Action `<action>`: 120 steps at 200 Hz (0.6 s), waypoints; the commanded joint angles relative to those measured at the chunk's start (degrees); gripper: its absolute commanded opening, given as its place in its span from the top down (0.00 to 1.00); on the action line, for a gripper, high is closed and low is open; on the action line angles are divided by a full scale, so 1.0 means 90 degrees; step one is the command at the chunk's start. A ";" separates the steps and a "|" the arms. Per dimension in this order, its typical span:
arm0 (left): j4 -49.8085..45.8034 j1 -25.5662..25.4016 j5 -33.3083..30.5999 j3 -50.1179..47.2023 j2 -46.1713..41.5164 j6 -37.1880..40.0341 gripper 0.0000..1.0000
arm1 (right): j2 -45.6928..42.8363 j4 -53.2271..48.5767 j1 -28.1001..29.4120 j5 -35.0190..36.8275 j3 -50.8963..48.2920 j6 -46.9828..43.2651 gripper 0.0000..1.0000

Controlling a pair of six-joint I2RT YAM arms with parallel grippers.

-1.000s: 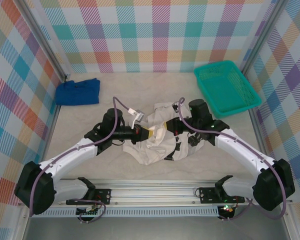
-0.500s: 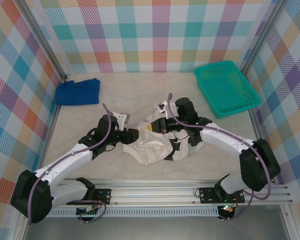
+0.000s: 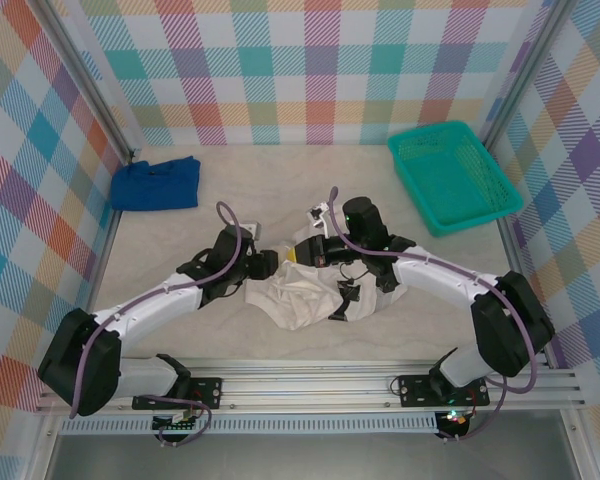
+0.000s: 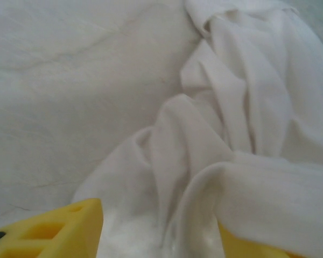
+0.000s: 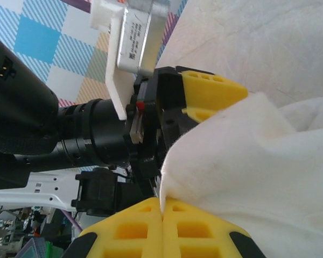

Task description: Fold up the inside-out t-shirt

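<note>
The inside-out t-shirt (image 3: 298, 298) lies crumpled in a white heap at the table's middle. My right gripper (image 3: 302, 252) hovers over the shirt's far edge. In the right wrist view its yellow fingers (image 5: 162, 212) are shut, pinching a thin edge of the t-shirt (image 5: 247, 161). My left gripper (image 3: 271, 265) faces it from the left, almost touching. Its yellow fingers (image 4: 59, 228) stand apart, with bunched folds of the t-shirt (image 4: 204, 161) lying between them. The left gripper's yellow finger (image 5: 207, 88) and black body also appear just beyond the pinched edge.
A blue cloth garment (image 3: 156, 183) lies folded at the far left. A green mesh basket (image 3: 455, 175) stands at the far right. Checked walls close in the beige table (image 3: 280, 180) on three sides, and a metal rail (image 3: 300, 385) runs along the near edge.
My left gripper has opened and let go of the shirt. The right gripper has carried its pinched edge leftward, up close to the left gripper.
</note>
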 commanded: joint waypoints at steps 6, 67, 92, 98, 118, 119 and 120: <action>-0.0283 -0.0043 -0.0860 0.0294 0.0009 -0.0376 0.55 | -0.0342 -0.0087 0.0055 0.0383 0.0072 -0.0203 1.00; -0.0334 -0.0033 -0.0209 0.0263 -0.0328 0.0063 0.91 | -0.0456 -0.0197 0.0056 0.0732 0.0036 -0.0388 1.00; -0.0358 -0.0023 0.0483 0.0229 -0.0625 0.0278 1.00 | -0.0524 -0.0980 0.0056 0.1309 0.0252 -0.0906 1.00; -0.0324 -0.0005 0.0691 0.0185 -0.0736 0.0270 1.00 | -0.0560 -0.1231 0.0056 0.1544 0.0309 -0.1061 1.00; -0.0202 0.0036 0.1384 0.0034 -0.1091 0.0238 1.00 | -0.0675 -0.1704 0.0051 0.1919 0.0462 -0.1467 1.00; -0.0204 0.0035 0.1408 0.0032 -0.1104 0.0235 1.00 | -0.0683 -0.1707 0.0048 0.1919 0.0459 -0.1470 1.00; -0.0199 0.0035 0.1435 0.0031 -0.1116 0.0228 1.00 | -0.0692 -0.1704 0.0047 0.1919 0.0458 -0.1477 1.00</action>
